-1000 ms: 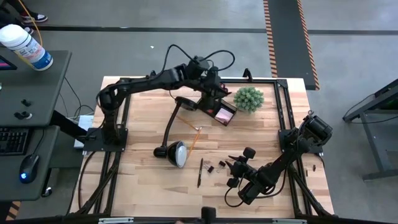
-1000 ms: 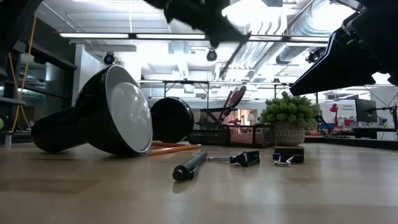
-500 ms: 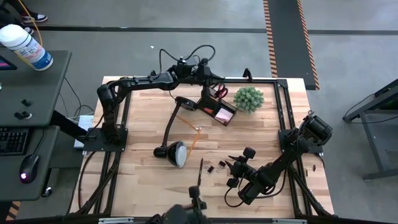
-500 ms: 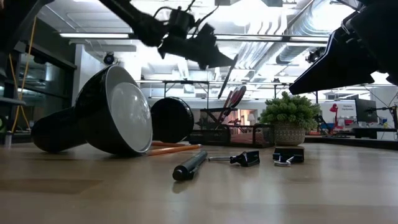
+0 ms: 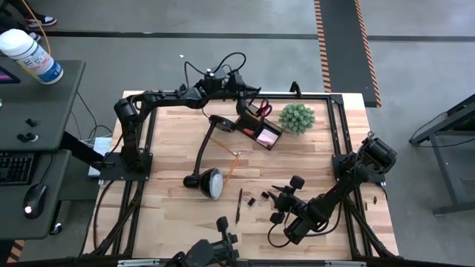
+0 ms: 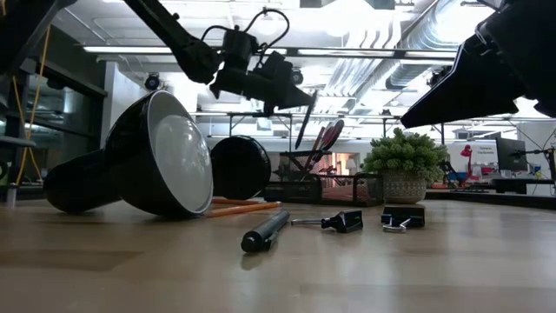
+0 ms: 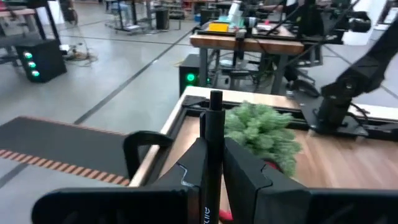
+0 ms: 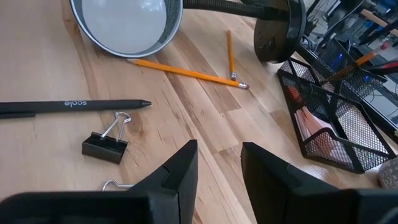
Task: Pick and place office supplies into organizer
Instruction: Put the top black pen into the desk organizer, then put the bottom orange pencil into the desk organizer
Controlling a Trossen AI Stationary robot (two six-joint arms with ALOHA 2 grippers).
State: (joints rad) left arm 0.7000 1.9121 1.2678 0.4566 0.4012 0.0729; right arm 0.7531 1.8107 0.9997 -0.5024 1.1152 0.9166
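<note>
Between left gripper [image 7: 214, 171] fingers [image 7: 244, 177]: slim black pen [image 7: 215, 134], upright.

Tabletop [image 5: 171, 148]: pale wood planks, smooth, satin, visible grain and seams.
Organizer [image 8: 329, 127]: black wire mesh, metal-looking, matt.
Sticky-note pad [image 8: 314, 127]: pink paper, inside the mesh tray.
Pencils [image 8: 186, 71]: yellow-orange painted wood, slight sheen, metal ferrule at one end.
Pen on the tabletop [image 8: 68, 106]: matt black plastic, white printed lettering.
Pen [image 7: 214, 143] in the left gripper [image 7: 214, 171]: smooth black plastic, semi-gloss.
Binder clips [image 8: 106, 146]: matt black bodies, bright wire handles.
Desk lamp [image 6: 143, 161]: glossy black shade, smooth pale inner face.
Plant ball [image 7: 258, 130]: green, spiky, rough.
Right gripper [image 8: 214, 177]: dark matt plastic fingers.
</note>
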